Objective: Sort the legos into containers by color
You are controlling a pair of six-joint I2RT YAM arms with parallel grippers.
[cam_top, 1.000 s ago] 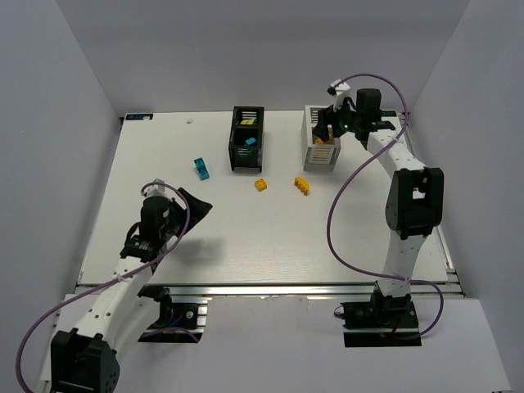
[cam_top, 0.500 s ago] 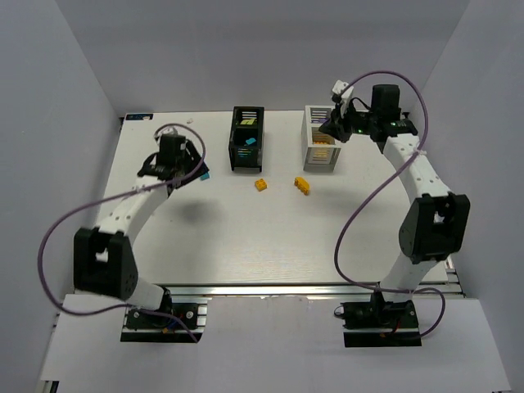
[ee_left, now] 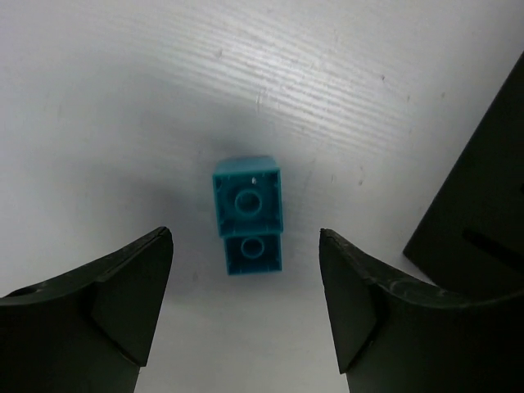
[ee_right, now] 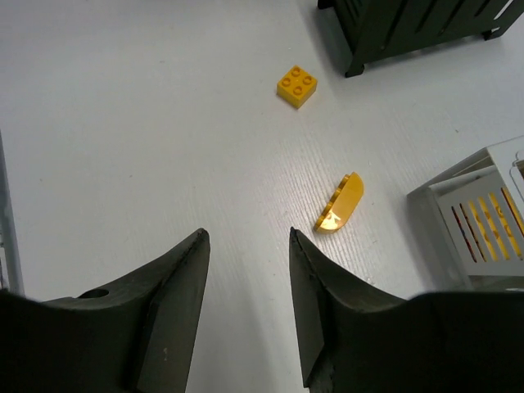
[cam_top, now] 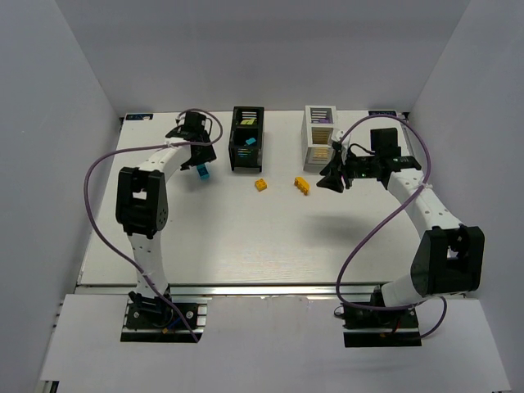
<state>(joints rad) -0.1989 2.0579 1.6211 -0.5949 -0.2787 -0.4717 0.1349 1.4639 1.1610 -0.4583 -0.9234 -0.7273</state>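
While both arms reach across the white table (cam_top: 246,237), the left arm stretches from its base at the near left edge to the far side, its elbow link upright and its wrist bent down. The left gripper (cam_top: 199,158) hangs over a cyan lego (ee_left: 248,214), its jaws spread wide apart. In the left wrist view the lego lies flat on the table between the two dark fingers (ee_left: 123,295), touching neither. It sits just left of the black slatted box (cam_top: 247,137), which holds a cyan piece (cam_top: 250,141) and a lime green piece (cam_top: 248,123).

The right arm arcs up from the near right edge, and its forearm runs leftward. The right gripper (cam_top: 327,178) points left and down at the table, just near of the white slatted box (cam_top: 321,135). Its jaws stand apart and hold nothing. A curved orange lego (ee_right: 341,202) lies tipped on its edge just left of that gripper. A square orange lego (ee_right: 296,86) with four studs sits farther left, near the black box. Both lie on the open table on the near side of the boxes. Yellow shows through the white box's slats, though what it is cannot be made out.
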